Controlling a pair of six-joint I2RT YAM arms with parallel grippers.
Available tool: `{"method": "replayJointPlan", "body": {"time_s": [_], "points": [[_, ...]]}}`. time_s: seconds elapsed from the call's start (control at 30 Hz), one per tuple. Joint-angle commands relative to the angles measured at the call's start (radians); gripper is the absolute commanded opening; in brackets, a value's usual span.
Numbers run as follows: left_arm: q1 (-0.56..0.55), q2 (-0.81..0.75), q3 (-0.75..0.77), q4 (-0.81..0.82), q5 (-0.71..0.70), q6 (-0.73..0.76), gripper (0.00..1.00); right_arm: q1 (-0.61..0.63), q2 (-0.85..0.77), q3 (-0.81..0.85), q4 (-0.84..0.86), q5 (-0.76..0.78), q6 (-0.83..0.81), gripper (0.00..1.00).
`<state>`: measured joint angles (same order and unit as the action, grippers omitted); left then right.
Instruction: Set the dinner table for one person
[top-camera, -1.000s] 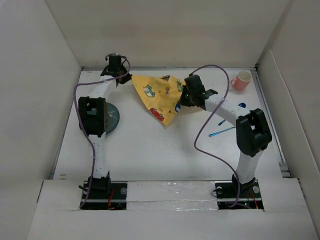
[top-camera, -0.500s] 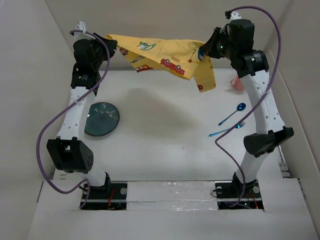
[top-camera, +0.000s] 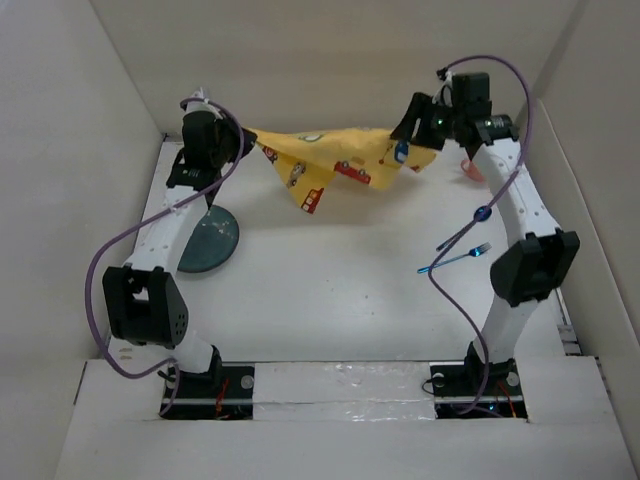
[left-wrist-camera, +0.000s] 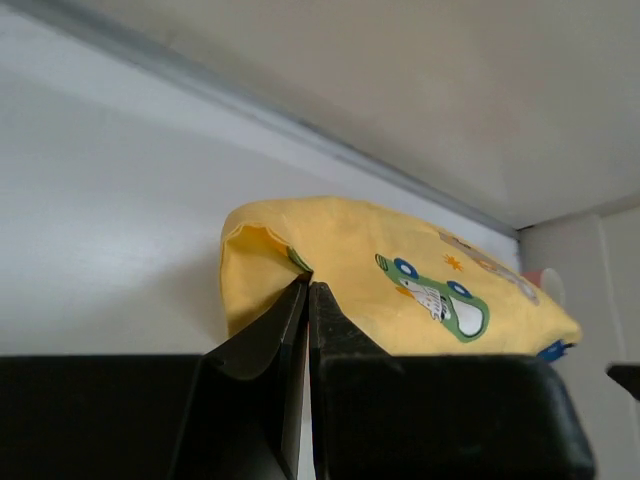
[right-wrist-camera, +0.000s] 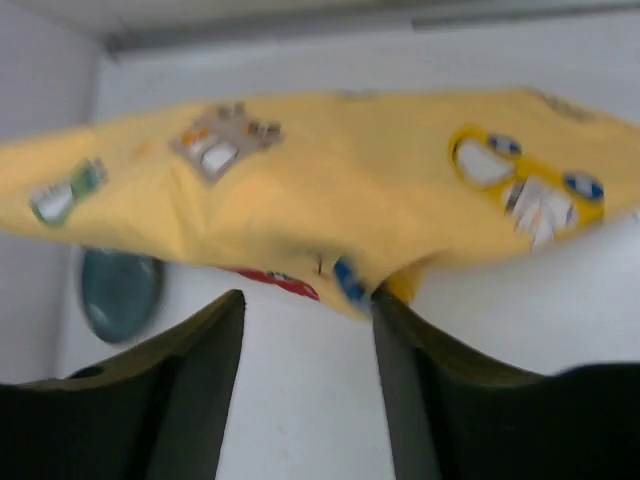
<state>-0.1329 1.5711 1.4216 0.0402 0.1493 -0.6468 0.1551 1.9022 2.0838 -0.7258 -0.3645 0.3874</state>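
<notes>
So, starting at your left gripper (left-wrist-camera: 307, 283): its fingers (left-wrist-camera: 262, 335) are pressed tight together, with a corner of the yellow car-print cloth (top-camera: 330, 168) pinched right between the tips. In the left wrist view the fabric bunches up at the pinch and runs off toward 2 o'clock.

Your right gripper (right-wrist-camera: 307, 297) is a different story. Its fingers (right-wrist-camera: 200, 380) stand apart, and you can see bare white surface through the gap. The cloth's lower edge sits just above that gap. That view is blurry, so I can't tell if the fabric touches either finger.

From the top camera, the cloth is strung up in the air between the two grippers, sagging in the middle, with one corner drooping down. It's hanging over the 12 o'clock part of the dinner table (top-camera: 330, 300), which is the big white surface filling the space between the beige walls.

Around the rest of the table:
- A dark teal plate (top-camera: 215, 240) lies at about 9 o'clock, partly hidden behind your left arm.
- A pink cup (top-camera: 470, 168) is at about 2 o'clock, mostly covered by your right arm.
- A blue spoon (top-camera: 470, 225) and a blue fork (top-camera: 455, 260) lie near each other at 3 o'clock, both angled, with the spoon farther back.
</notes>
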Motion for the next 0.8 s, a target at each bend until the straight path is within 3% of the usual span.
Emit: {"method": "replayJointPlan", "body": {"time_s": [0.0,0.03,0.1,0.33,0.43,0.63,0.77], "points": [[0.006,-0.095,-0.183,0.006,-0.097,0.064,0.0,0.115,-0.236,-0.305,0.152,0.138,-0.134,0.77],[0.006,-0.103,-0.212,0.003,-0.108,0.056,0.0,0.115,-0.291,-0.487,0.199,0.113,-0.086,0.8],[0.006,-0.112,-0.275,0.0,-0.113,0.05,0.0,0.115,-0.308,-0.608,0.277,0.055,-0.039,0.83],[0.006,-0.094,-0.181,-0.037,-0.182,0.072,0.0,0.152,-0.295,-0.826,0.308,0.183,0.083,0.8],[-0.004,-0.083,-0.129,-0.037,-0.175,0.078,0.0,0.115,-0.253,-0.867,0.353,0.249,0.148,0.8],[-0.004,-0.031,-0.046,-0.086,-0.289,0.159,0.0,0.093,-0.102,-0.8,0.361,0.266,0.195,0.81],[-0.004,-0.025,-0.056,-0.057,-0.231,0.148,0.0,0.104,-0.022,-0.765,0.416,0.227,0.237,0.79]]}}
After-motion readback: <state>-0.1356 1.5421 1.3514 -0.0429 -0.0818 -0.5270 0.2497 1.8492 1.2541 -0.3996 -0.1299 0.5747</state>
